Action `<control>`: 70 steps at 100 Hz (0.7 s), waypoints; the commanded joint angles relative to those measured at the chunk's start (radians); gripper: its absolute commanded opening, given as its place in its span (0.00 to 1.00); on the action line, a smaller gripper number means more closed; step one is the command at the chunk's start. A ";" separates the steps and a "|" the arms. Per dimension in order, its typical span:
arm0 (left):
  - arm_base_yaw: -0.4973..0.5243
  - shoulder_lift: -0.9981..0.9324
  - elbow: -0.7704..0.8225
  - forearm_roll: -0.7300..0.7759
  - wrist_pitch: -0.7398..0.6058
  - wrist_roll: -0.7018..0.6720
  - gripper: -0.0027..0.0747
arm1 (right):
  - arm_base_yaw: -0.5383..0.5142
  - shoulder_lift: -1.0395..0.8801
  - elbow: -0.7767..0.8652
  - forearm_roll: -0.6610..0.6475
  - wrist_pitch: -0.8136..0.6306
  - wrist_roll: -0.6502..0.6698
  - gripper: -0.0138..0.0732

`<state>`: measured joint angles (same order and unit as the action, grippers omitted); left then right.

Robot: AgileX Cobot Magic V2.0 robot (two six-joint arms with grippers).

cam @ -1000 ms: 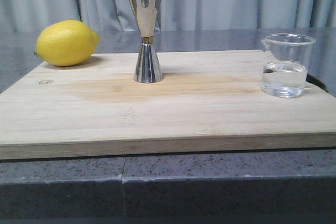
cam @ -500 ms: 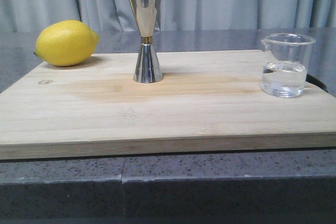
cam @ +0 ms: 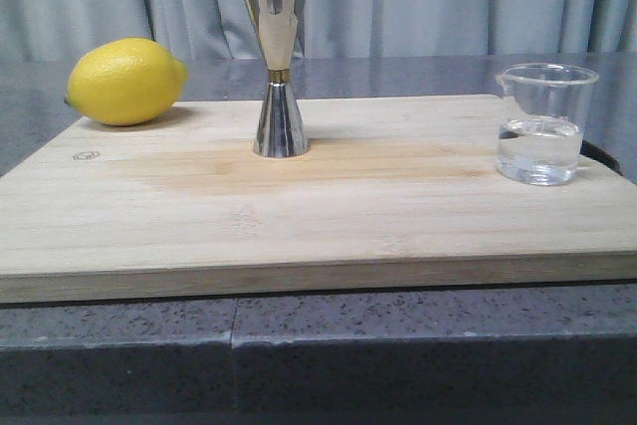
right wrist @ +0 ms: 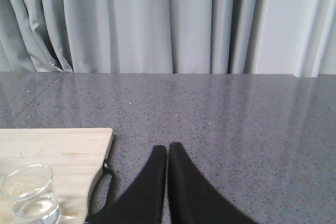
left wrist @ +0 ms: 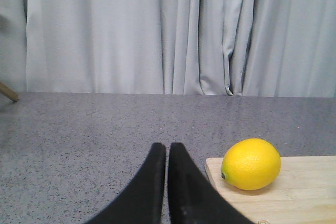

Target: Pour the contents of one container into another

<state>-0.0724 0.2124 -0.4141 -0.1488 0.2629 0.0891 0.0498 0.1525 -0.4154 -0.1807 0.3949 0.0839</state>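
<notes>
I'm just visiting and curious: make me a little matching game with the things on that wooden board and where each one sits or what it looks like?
Things:
1. lemon
2. steel jigger
3. glass beaker
4. left gripper

Descriptions:
A. right end of the board, partly filled with clear liquid
B. shut, over the grey counter
C. back left corner of the board
D. upright near the middle, gold band at its waist

Pairs: 1-C, 2-D, 3-A, 4-B
</notes>
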 commanded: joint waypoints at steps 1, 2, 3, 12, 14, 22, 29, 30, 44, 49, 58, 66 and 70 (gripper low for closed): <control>0.002 0.020 -0.037 0.002 -0.079 0.002 0.13 | -0.006 0.024 -0.033 -0.019 -0.063 -0.004 0.27; 0.002 0.020 -0.037 0.005 -0.079 0.002 0.15 | -0.006 0.024 -0.033 -0.019 -0.063 -0.004 0.29; 0.002 0.020 -0.037 0.007 -0.079 0.002 0.19 | -0.006 0.024 -0.033 -0.019 -0.061 -0.004 0.33; 0.002 0.020 -0.037 0.023 -0.079 0.002 0.47 | -0.006 0.024 -0.033 -0.045 -0.061 -0.004 0.56; 0.002 0.020 -0.037 0.023 -0.079 0.002 0.51 | -0.006 0.024 -0.033 -0.048 -0.061 -0.004 0.59; 0.002 0.020 -0.037 0.023 -0.079 0.002 0.68 | -0.006 0.024 -0.033 -0.048 -0.061 -0.004 0.70; 0.002 0.020 -0.037 0.023 -0.079 0.002 0.71 | -0.006 0.024 -0.033 -0.048 -0.061 -0.004 0.71; 0.002 0.020 -0.037 0.023 -0.079 0.002 0.71 | -0.006 0.024 -0.033 -0.048 -0.061 -0.004 0.71; 0.002 0.020 -0.037 0.020 -0.079 0.002 0.68 | -0.006 0.024 -0.033 -0.041 -0.061 -0.004 0.71; 0.002 0.020 -0.037 0.020 -0.079 0.002 0.67 | -0.006 0.024 -0.033 -0.041 -0.061 -0.004 0.71; 0.002 0.020 -0.037 0.020 -0.079 0.002 0.66 | -0.006 0.024 -0.033 -0.041 -0.061 -0.004 0.71; 0.002 0.020 -0.037 0.012 -0.085 0.002 0.64 | -0.006 0.024 -0.033 -0.040 -0.068 -0.004 0.71; 0.002 0.020 -0.037 0.013 -0.085 0.002 0.64 | -0.006 0.024 -0.033 -0.040 -0.068 -0.004 0.71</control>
<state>-0.0724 0.2124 -0.4141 -0.1253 0.2609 0.0891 0.0498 0.1525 -0.4154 -0.2070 0.4030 0.0839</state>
